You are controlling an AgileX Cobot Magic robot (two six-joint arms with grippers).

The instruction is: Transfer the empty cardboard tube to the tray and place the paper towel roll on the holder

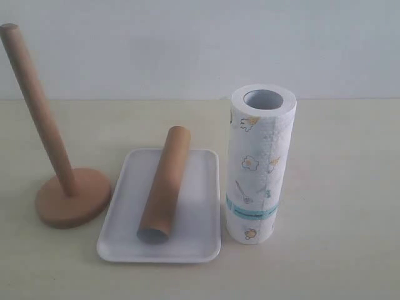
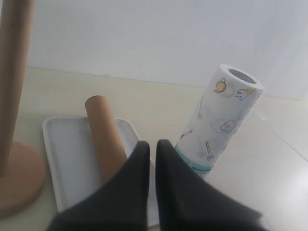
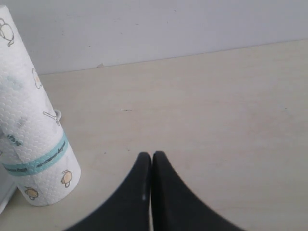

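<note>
Now cardboard tube (image 1: 164, 185) (hollow) on tray (image 1: 200, 206).

Left hand (image 2: 150, 144): dark fingers nearly together, a thin slit between them. The right hand (image 3: 151, 156) has its fingers pressed tight, gripping nothing.

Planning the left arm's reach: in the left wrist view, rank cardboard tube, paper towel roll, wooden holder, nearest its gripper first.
1. Cardboard tube, in the tray.
2. Paper towel roll, beside the tray.
3. Wooden holder, tray's opposite side.
</note>
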